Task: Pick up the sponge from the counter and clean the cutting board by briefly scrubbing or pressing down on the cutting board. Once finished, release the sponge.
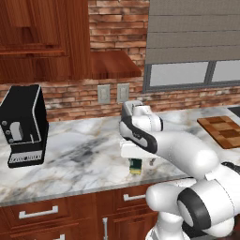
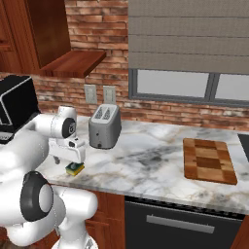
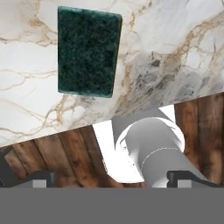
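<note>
1. The gripper [image 3: 112, 178] hangs over the front edge of the worktop [image 1: 84, 154], pointing down. Its two dark fingertips [image 3: 39, 178] sit far apart at the bottom of the hand view, so the jaws are wide open and hold nothing.
2. The sponge [image 3: 89, 51] lies flat on the marble just beyond the fingertips, near the worktop's front edge, not yet between them. In the left base view it peeks out under the hand [image 1: 135, 166]; in the right base view it sits below the wrist [image 2: 74, 169].
3. It is a small rectangular block with a dark green, rough scouring top over a yellow base.
4. It is probably very light and soft, and would squash under a hard squeeze. A sensible hold is across its shorter width, fingers on the two long sides, low enough to catch the yellow body.
5. Farther back stands a silver toaster [image 2: 104, 126].
6. The cutting board [image 2: 209, 160], of checkered light and dark wood, lies flat well apart from the sponge, far along the worktop.
</note>
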